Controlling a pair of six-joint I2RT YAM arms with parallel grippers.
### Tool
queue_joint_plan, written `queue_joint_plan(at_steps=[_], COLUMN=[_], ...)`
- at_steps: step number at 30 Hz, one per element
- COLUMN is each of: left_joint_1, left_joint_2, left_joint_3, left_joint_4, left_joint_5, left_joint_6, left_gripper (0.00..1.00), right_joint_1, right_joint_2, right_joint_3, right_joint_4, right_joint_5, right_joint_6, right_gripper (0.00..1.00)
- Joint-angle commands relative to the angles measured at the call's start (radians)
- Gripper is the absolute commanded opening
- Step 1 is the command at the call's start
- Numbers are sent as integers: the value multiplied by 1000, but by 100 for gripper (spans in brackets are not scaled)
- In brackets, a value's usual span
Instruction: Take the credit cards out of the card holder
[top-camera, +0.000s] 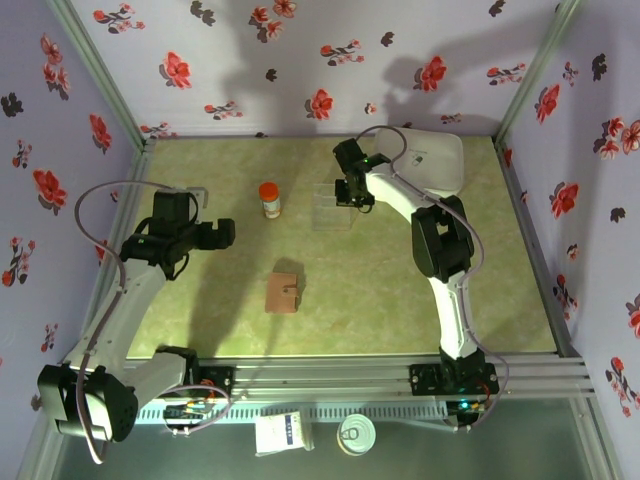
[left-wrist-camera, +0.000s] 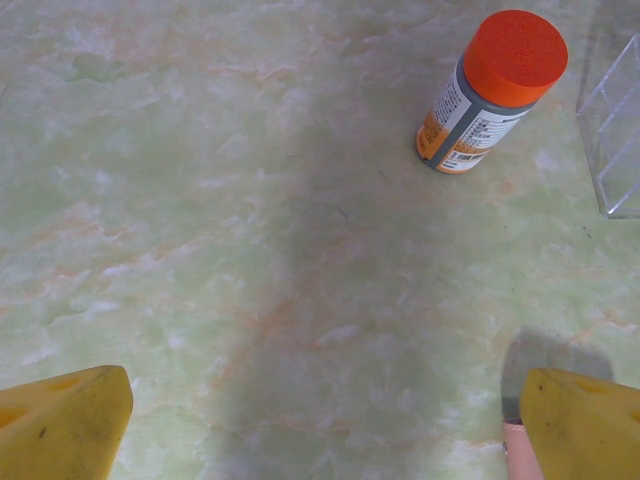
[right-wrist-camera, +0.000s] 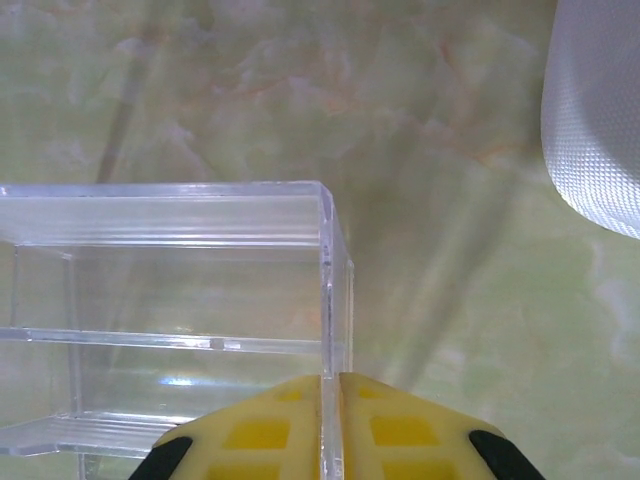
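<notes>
Near the middle of the pale green marbled desk (top-camera: 480, 300), a little toward its near edge, the small flat tan-brown card holder (top-camera: 283, 293) lies alone with its tan outside up. It is well apart from both arms.

The left tool (top-camera: 222, 234) hangs over the left side of the desk, its yellow fingers (left-wrist-camera: 65, 425) spread wide with nothing between them. Beyond it, toward the far edge, stands a small orange-capped bottle (left-wrist-camera: 488, 92) with a grey and orange label.

Just beside the bottle, on the far half of the desk, sits a clear plastic tray (right-wrist-camera: 170, 300) with divided compartments. The right tool (right-wrist-camera: 332, 425) is over this tray. Its yellow fingers (right-wrist-camera: 265, 430) stand narrow, one on each side of the tray's thin right-hand wall, which runs up between them. A large white rounded box (top-camera: 437, 160) rests in the far right corner.
</notes>
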Motion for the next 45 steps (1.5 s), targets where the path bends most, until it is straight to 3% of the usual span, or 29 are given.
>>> queue_joint_plan(at_steps=[1,9,17,31,45], left_joint_1=[-3,-35,-222,-518,-614], left_joint_2=[-2,45,126,355,537], left_joint_3=[-5,31,66,-4,10], left_joint_4=[-5,-83,-199,-70,-28], left_joint_5=[9,12,-56,-70,-31], left_joint_6=[1,-44,-209,-520,-604], left_gripper=[100,100,100,100,100], right_joint_1=[7,11,12,15,15], right_joint_2=[-51,-155,-317,-538,-573], right_joint_3=[31,-15,-191,-522,-597], right_joint_4=[-30,-29,17,116,143], right_joint_5=[17,5,-25,-32,-42], right_joint_6=[15,10,25,60,63], right_gripper=[16,20,24,33,49])
